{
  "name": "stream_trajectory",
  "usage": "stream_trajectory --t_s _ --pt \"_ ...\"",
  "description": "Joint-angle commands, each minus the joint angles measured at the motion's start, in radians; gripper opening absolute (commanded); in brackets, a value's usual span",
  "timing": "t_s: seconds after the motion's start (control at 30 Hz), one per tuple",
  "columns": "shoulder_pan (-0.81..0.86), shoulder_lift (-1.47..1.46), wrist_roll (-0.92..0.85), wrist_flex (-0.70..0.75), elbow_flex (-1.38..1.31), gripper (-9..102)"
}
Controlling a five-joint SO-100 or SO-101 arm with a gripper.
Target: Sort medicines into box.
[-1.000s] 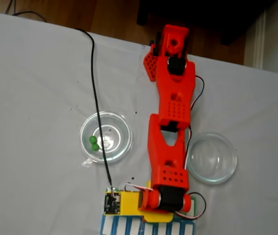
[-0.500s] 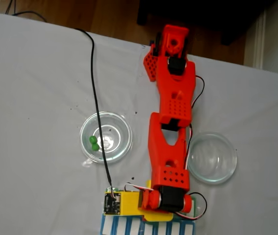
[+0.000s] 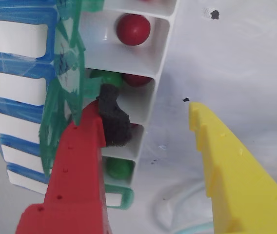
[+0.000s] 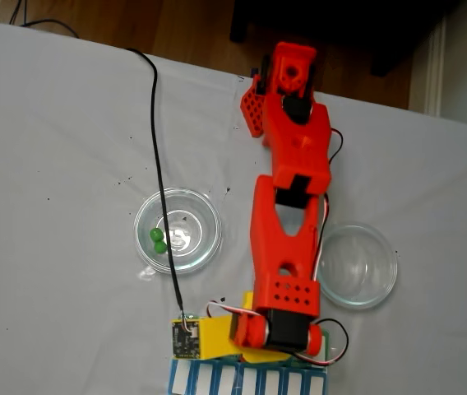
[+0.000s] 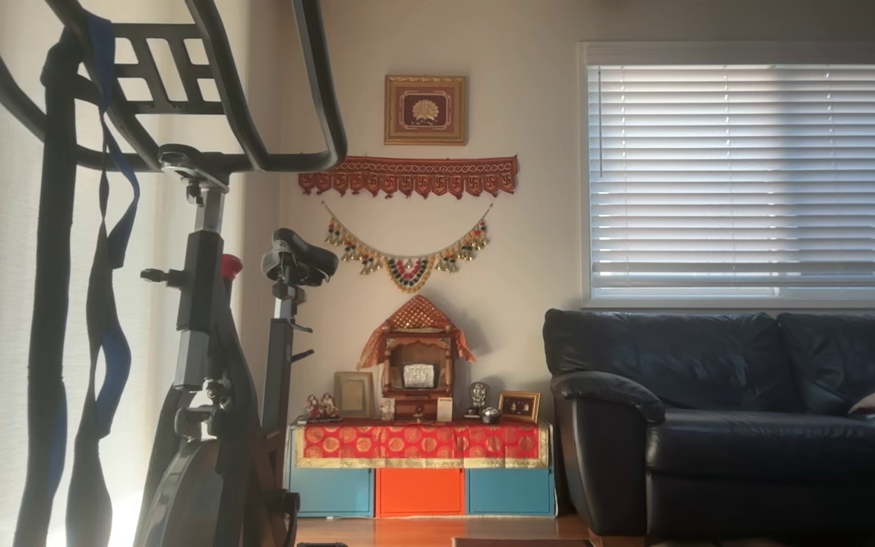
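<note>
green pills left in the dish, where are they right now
In the fixed view, two green pills sit together at the left side of the left clear dish, just left of the black cable and left of the red arm.

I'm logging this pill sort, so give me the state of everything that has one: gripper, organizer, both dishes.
Gripper: open, holding nothing, red finger over the organizer, yellow finger over the cloth.
Organizer: green lids up, compartments holding red and green pills.
Blue row: lids shut.
Left dish in the fixed view: two green pills left in it.
Right dish: empty.
</note>
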Motion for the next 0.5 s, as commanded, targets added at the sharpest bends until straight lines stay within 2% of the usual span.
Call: stream_trajectory --t_s 0.0,0.1,0.17,0.23,0.33,0.47 --pt "0.091 0.319 -0.117 0.034 0.133 19" --pt "0.176 0.463 -0.255 -0.011 0.316 6" --pt "0.249 0.546 -0.382 -0.034 0.431 3" --pt "0.328 0.655 -0.439 -0.121 0.597 3" --pt "0.410 0.779 -0.439 -0.255 0.787 2" --pt "0.489 0.836 -0.433 -0.304 0.917 1"
